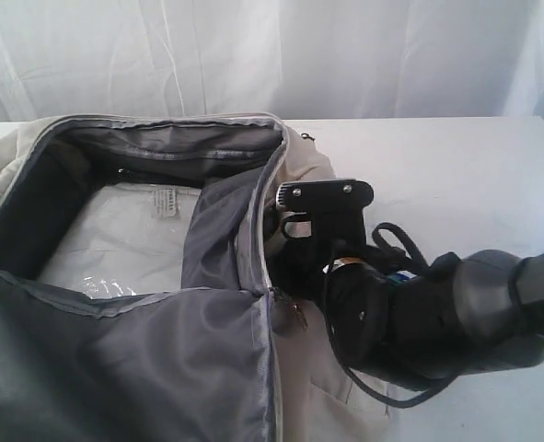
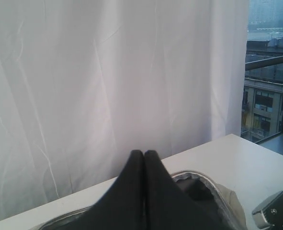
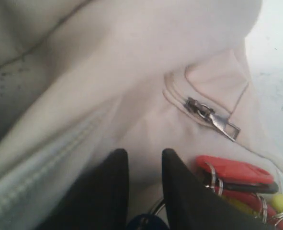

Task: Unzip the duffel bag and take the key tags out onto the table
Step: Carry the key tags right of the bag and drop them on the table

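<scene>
While key tags [image 3: 232, 171] bunch beside one finger, right gripper [image 3: 143, 155] clamped on them, duffel bag [image 3: 131, 72] behind.

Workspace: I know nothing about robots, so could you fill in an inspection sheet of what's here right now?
Surface: white table, with the bag lying on it.
Job's things: bag unzipped, grey lining showing; key tags, red and yellow ones seen, against its cream fabric.
Clutter: clear-wrapped white packet inside the bag.
Grippers: left gripper shut, holding nothing; right gripper slightly apart at the tags, grip unclear.
Cables: black cable looping behind the right gripper.
Surroundings: white curtain behind the table; window showing buildings.
</scene>
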Motion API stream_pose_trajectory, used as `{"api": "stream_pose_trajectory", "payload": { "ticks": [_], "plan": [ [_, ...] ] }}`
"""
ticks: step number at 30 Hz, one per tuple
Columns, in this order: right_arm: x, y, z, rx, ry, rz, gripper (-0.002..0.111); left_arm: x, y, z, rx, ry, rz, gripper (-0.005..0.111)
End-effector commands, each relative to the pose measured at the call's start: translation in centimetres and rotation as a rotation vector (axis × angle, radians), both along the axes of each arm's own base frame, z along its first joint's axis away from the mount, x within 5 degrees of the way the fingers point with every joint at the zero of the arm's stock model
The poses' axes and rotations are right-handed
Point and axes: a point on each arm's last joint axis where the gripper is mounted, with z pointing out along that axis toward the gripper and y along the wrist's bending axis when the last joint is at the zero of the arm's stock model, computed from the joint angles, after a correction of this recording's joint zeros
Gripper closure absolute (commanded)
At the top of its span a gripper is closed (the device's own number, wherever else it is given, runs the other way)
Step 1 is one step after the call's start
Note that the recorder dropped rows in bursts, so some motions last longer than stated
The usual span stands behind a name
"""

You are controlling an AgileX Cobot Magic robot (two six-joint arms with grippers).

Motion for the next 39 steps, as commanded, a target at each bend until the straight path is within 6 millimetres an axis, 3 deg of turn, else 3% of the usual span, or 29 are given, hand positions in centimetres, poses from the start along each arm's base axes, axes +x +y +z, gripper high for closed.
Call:
{"api": "stream_pose_trajectory", "payload": {
  "ticks": [1,7,15,22,29,32,39],
  "plan": [
    [0.1,-2.0,1.7,-0.062,-0.002,-0.199,0.108,-0.2,0.1,0.0,0.0,-0.004,0.003,0.107],
    [-0.2,-4.6,5.2,-0.164,-0.071,-0.328,0.108,-0.2,0.1,0.0,0.0,-0.004,0.003,0.107],
    [-0.7,-7.0,5.9,-0.404,-0.082,-0.456,0.108,-0.2,0.1,0.0,0.0,-0.004,0.003,0.107],
    [-1.8,-8.5,4.4,-0.497,-0.049,-0.406,0.108,-0.2,0.1,0.0,0.001,-0.004,0.001,0.107],
    [-2.7,-9.7,2.7,-0.419,-0.007,-0.462,0.108,-0.2,0.0,0.0,0.002,-0.004,-0.005,0.107],
    [-2.5,-9.6,2.8,-0.406,-0.037,-0.442,0.101,-0.2,0.0,0.0,0.002,-0.004,-0.005,0.107],
    [-2.4,-9.4,3.0,-0.387,-0.069,-0.434,0.07,-0.2,0.0,0.0,0.002,-0.004,-0.005,0.107]
  ]
}}
